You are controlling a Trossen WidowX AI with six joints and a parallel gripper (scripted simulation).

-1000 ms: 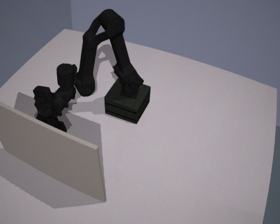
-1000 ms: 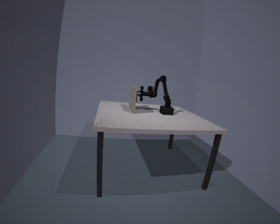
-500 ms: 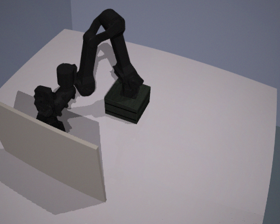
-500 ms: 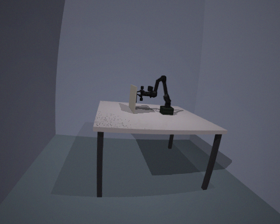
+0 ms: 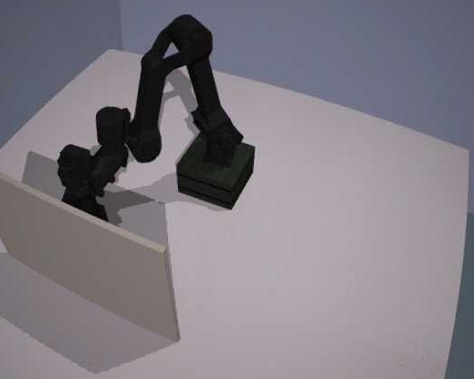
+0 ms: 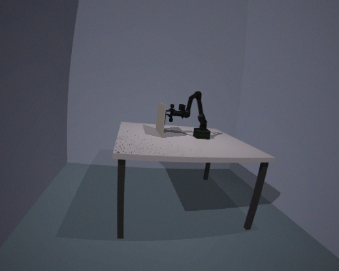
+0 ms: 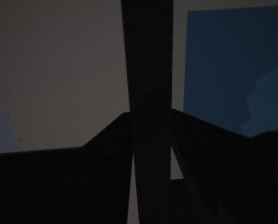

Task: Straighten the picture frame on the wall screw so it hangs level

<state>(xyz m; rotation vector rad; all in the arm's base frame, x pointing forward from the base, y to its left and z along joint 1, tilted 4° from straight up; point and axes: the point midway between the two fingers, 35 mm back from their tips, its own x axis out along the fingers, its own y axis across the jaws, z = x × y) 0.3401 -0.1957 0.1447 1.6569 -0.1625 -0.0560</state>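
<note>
The picture frame shows in the wrist view as a dark upright bar (image 7: 149, 50), with a pale mat and a blue picture (image 7: 215, 60) to its right. The picture's top edge rises slightly to the right in that view. My gripper (image 7: 148, 118) (image 6: 166, 113) is shut on this side bar, one finger on each side of it. In the top view the fingertips and most of the frame are hidden behind the upright panel. The screw and the notched strip are hidden, and the top and exterior views do not show how level the frame hangs.
The pale upright panel (image 5: 84, 257) (image 6: 161, 119) (image 7: 65, 65) stands on the white table (image 5: 326, 247) (image 6: 191, 151), close behind the frame. The arm's dark base block (image 5: 212, 174) (image 6: 202, 133) stands on the table on the gripper's side of the panel.
</note>
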